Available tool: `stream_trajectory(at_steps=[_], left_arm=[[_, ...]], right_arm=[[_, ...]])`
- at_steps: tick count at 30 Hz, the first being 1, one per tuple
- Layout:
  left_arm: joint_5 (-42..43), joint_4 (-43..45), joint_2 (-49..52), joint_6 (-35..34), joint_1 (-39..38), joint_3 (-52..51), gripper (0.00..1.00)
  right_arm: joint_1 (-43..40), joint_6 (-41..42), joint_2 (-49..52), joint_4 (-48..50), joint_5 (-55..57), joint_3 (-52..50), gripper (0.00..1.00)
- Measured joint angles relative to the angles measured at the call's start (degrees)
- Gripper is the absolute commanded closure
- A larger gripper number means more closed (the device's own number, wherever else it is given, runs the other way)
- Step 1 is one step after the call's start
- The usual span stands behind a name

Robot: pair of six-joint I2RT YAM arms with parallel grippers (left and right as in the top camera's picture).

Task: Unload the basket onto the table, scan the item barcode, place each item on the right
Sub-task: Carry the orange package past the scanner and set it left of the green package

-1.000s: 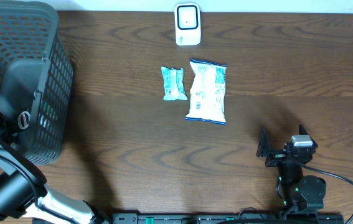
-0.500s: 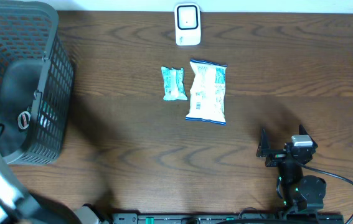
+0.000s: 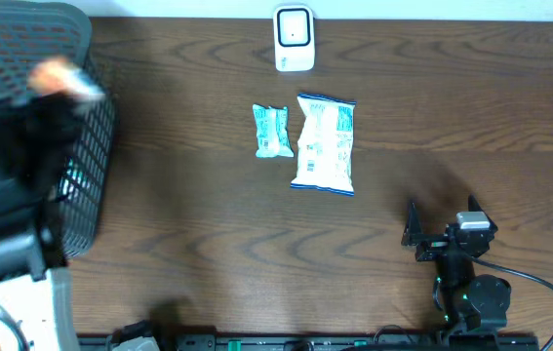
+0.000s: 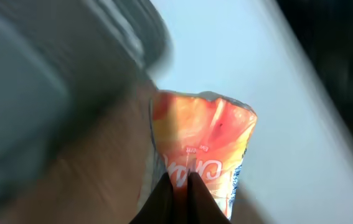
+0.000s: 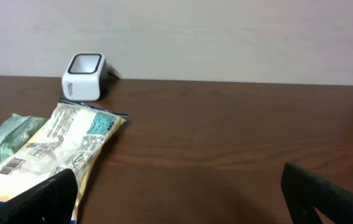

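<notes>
Dark wooden bench [image 3: 208, 224], on which a white scanner [image 3: 294, 39], small green packet [image 3: 273, 131], larger blue-white packet [image 3: 324, 143] and black mesh basket [image 3: 98, 166] are set.

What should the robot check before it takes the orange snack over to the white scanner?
1. Grip: the left gripper is shut on the orange packet: ok.
2. Packet clear of the basket: cannot tell, the overhead view is blurred there.
3. Barcode side facing out: cannot tell, no barcode is visible.
4. Scanner window uncovered: ok.
5. Way across the table: the green packet and the blue-and-white bag lie flat in front of the scanner. Probably ok if the snack is carried above them.
6. Right gripper open, empty and off to the side: ok.
</notes>
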State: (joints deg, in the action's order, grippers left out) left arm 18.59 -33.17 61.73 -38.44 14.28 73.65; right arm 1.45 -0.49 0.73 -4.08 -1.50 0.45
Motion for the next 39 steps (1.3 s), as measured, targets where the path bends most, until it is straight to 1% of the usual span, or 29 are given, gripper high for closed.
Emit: stream_trajectory(at_steps=[2, 4, 6, 9, 14, 15, 16, 17, 18, 19, 20, 22, 23, 29, 33, 34, 37, 39], left_arm=[[1.03, 0.02, 2.12, 3.80, -5.22, 0.00, 0.93], [0.33, 0.07, 7.04, 10.19, -14.40, 0.00, 0.93], [-2.10, 0.24, 11.52, 12.98, -19.41, 0.04, 0.93], [-7.58, 1.27, 19.74, 15.47, -25.11, 0.04, 0.93], [-14.36, 5.51, 32.54, 19.69, -28.70, 0.04, 0.92], [-14.91, 6.49, 34.69, 20.55, -29.03, 0.04, 0.83], [-15.43, 7.28, 36.41, 21.16, -29.20, 0.04, 0.68], [-15.87, 7.96, 38.58, 22.12, -29.42, 0.04, 0.58], [-16.04, 8.22, 39.89, 22.27, -29.46, 0.04, 0.55], [-16.20, 8.26, 41.42, 22.62, -29.51, 0.04, 0.54], [-16.41, 8.31, 42.66, 22.86, -29.51, 0.04, 0.47], [-16.48, 8.28, 43.85, 23.58, -29.49, 0.04, 0.38], [-16.68, 8.28, 44.00, 23.43, -29.49, 0.04, 0.34], [-17.25, 7.74, 40.98, 23.74, -29.49, 0.04, 0.33], [-17.31, 4.20, 31.45, 23.91, -29.18, 0.04, 0.33], [-17.55, 2.93, 27.67, 24.15, -28.65, 0.04, 0.33], [-20.24, 2.38, 16.90, 24.83, -24.96, 0.11, 0.22], [-22.53, 2.36, 11.47, 25.24, -21.77, 0.15, 0.22]], right_arm=[[0.00, -0.02, 0.00, 0.00, -0.04, 0.00, 0.01], [0.00, -0.02, 0.00, 0.00, 0.00, 0.00, 0.01], [0.00, -0.02, 0.00, 0.02, -0.04, 0.00, 0.01], [0.00, -0.02, 0.00, 0.00, -0.04, 0.00, 0.01], [0.00, -0.02, 0.00, 0.00, -0.04, 0.00, 0.01], [0.00, -0.02, 0.00, 0.00, -0.04, 0.00, 0.01], [0.00, -0.02, 0.00, 0.02, -0.02, 0.00, 0.01], [0.00, -0.02, 0.00, 0.00, -0.04, 0.00, 0.01], [0.00, -0.02, 0.00, 0.02, -0.04, 0.00, 0.01], [0.00, -0.02, 0.00, 0.00, -0.04, 0.00, 0.01], [0.00, -0.02, 0.00, 0.00, -0.04, 0.00, 0.01], [0.00, -0.02, 0.00, 0.00, -0.04, 0.00, 0.01], [0.00, -0.02, 0.00, 0.00, -0.04, 0.00, 0.01], [0.00, 0.00, 0.00, 0.00, -0.04, 0.00, 0.01], [0.00, -0.02, 0.00, 0.00, -0.04, 0.00, 0.01], [0.00, -0.02, 0.00, 0.00, -0.04, 0.00, 0.01], [0.00, -0.02, 0.00, 0.02, -0.04, 0.00, 0.01], [0.00, -0.02, 0.00, 0.02, -0.04, 0.00, 0.01]])
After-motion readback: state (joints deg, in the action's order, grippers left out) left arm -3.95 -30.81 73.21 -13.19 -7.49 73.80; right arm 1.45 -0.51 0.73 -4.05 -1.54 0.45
